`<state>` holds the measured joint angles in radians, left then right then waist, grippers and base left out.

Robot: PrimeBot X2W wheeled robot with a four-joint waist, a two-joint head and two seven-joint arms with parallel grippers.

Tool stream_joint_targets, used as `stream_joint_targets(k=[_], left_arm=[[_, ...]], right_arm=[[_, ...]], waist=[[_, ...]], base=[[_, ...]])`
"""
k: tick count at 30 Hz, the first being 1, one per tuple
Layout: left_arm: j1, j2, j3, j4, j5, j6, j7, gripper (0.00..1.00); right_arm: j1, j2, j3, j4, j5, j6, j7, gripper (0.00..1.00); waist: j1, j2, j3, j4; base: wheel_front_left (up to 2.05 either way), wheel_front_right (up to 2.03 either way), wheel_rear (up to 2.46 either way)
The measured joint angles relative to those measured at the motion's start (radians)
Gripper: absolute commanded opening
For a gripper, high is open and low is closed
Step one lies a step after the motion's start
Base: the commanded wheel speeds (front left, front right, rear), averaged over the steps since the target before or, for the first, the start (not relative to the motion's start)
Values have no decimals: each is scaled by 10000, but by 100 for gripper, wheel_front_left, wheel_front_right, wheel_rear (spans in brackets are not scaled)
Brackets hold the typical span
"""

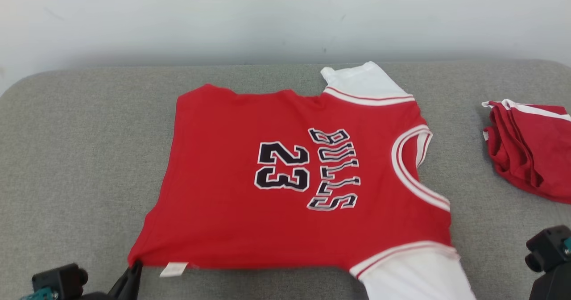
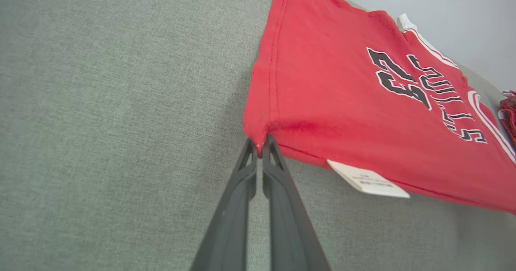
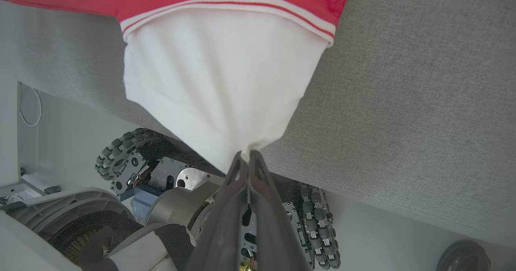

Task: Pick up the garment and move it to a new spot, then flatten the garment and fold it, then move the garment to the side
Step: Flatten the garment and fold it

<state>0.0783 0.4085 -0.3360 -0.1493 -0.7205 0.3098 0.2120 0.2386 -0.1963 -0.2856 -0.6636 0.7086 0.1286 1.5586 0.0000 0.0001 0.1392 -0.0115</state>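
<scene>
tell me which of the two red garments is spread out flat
The jersey printed 23 in the middle; the other red garment lies folded in a heap at the right.

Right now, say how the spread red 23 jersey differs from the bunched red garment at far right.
The red jersey lies spread flat; the bunched garment sits in folds. The jersey shows black lettering; the bunched garment shows none. The left gripper and right gripper pinch the jersey; the bunched garment lies untouched. Both are red with white trim.

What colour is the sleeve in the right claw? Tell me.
White sleeve, best in the right wrist view.
</scene>
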Motion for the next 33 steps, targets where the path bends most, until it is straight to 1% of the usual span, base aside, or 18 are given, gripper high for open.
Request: stream_joint_targets(k=[4,12,18,23,26,28,30,33], left_arm=[[576,314,50,-349,84,328,278,0],[1604,1037,-48,-1212,98,688,1177,0],[2084,1145,-65,-1810,-50,905,1521,0],[2271,1321,-251,-2033,-107,947,1985,0],[2259,1476,-155,-2184,-104,976,2052,0],[2132,1582,-146,-2176,-29,928,2038,0],[1803,1613,-217,-2125,12,782,2073,0],[1243,1701,-359,-1965,196,635,2259,0]], right_arm=[[545,61,2,-88,199,0,12,0],[1680,341,19,-403,639,0,36,0],[1961,545,-416,-786,639,0,36,0],[2009,535,-443,-963,683,0,38,0],[1972,568,-518,-1137,830,0,36,0],[1639,548,-504,-1160,959,0,-38,0],[1177,516,-374,-1126,1197,2,-222,0],[301,282,-192,-980,1544,4,-587,0]], waist=[[0,0,5,-28],[0,0,139,118],[0,0,219,186],[0,0,243,222],[0,-1,295,264],[0,-1,341,275],[0,0,397,277],[1,0,488,268]], base=[[0,0,0],[0,0,0],[0,0,0],[0,0,0],[0,0,0],[0,0,0],[0,0,0],[0,0,0]])
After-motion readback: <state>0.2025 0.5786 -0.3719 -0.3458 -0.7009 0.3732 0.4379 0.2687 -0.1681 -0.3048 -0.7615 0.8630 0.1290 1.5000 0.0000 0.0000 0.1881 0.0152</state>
